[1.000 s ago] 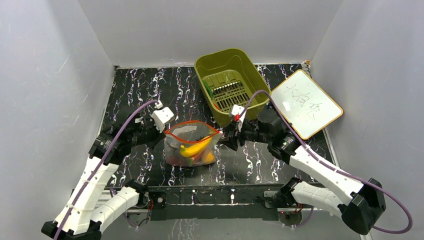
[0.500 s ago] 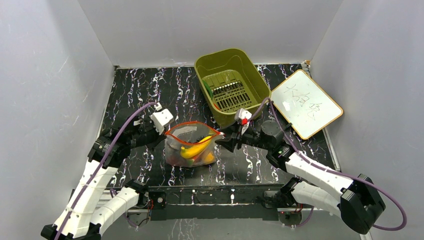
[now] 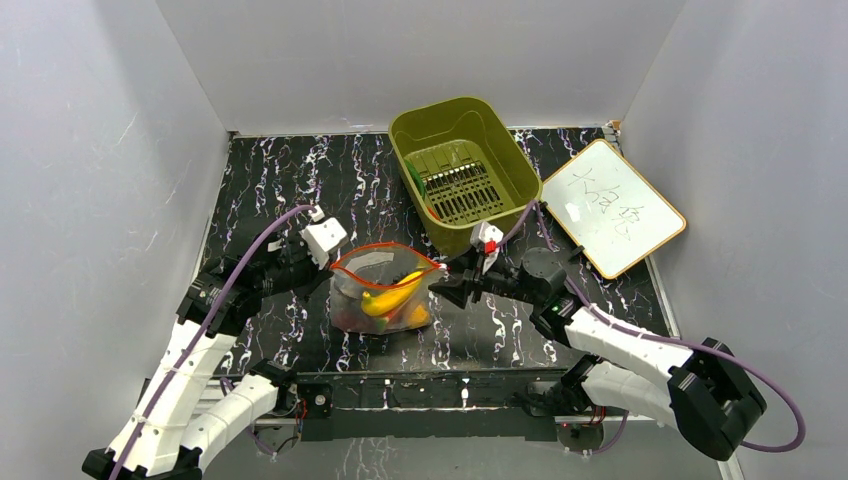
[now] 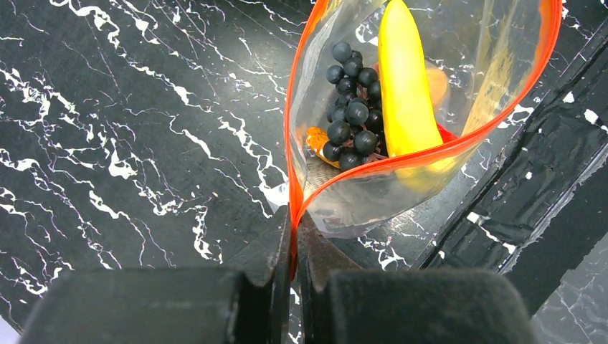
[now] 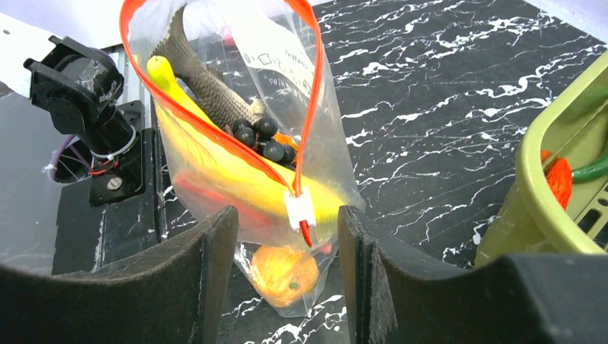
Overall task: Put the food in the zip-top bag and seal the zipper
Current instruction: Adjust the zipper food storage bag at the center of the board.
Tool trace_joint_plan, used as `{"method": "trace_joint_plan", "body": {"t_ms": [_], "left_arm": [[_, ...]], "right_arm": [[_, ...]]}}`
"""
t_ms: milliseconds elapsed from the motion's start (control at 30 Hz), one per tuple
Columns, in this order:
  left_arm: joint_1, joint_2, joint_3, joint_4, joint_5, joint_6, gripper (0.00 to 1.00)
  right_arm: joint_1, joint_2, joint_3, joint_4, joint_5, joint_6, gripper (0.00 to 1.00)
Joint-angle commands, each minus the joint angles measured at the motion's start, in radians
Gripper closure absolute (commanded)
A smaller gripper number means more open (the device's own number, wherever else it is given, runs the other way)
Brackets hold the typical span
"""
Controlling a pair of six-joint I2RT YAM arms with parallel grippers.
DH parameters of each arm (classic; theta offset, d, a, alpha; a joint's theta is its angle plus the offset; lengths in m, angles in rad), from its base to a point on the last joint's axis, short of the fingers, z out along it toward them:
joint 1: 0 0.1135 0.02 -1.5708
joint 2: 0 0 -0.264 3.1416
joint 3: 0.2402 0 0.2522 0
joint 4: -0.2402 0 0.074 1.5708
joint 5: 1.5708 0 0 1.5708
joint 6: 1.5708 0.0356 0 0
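On the black, white-veined marbled table (image 3: 270, 180), the left gripper (image 3: 331, 268) sits left of centre in the overhead view, its 2 dark matte fingers (image 4: 269, 247) pressed together on the left corner of the zip-top bag (image 3: 385, 290), pinching both layers of the red-orange zipper (image 4: 289, 143). The bag stands at the middle of the frame, clear, glossy and crinkled, its mouth held open in a leaf-shaped loop. Inside lie a smooth yellow banana (image 4: 405, 93), a knobbly cluster of dark grapes (image 4: 351, 107), a dimpled orange (image 5: 283, 269) at the bottom, and a grey, scaly, fish-like piece (image 5: 208, 82). A pale label (image 5: 276, 50) in the bag carries print too faint to read. A small white slider (image 5: 299, 209) sits at the zipper's right end. The right gripper (image 3: 450, 285), just right of the bag, has its 2 padded fingers (image 5: 219, 244) spread on either side of that end, seemingly without touching it. Upper right of centre stands an olive-green plastic basket (image 3: 500, 135) with a slotted floor and rounded corners, holding green (image 5: 595, 170) and orange (image 5: 559, 179) bits. At far right lies a wood-framed whiteboard (image 3: 612, 207) bearing handwritten characters I cannot make out.
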Motion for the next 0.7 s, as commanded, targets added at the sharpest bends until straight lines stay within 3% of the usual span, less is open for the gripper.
{"method": "trace_joint_plan", "body": {"t_ms": [0,333,667], "left_arm": [[0.004,-0.012,0.001,0.005,0.000,-0.001,1.00],[0.004,-0.015,-0.001,0.007,-0.009,-0.003,1.00],[0.004,-0.016,0.001,0.017,-0.108,-0.024,1.00]], "right_arm": [[-0.003,0.002,-0.017,0.089,0.008,-0.003,0.52],[-0.004,0.013,-0.006,0.134,-0.006,0.005,1.00],[-0.004,-0.092,0.100,-0.071,0.012,-0.095,1.00]]}}
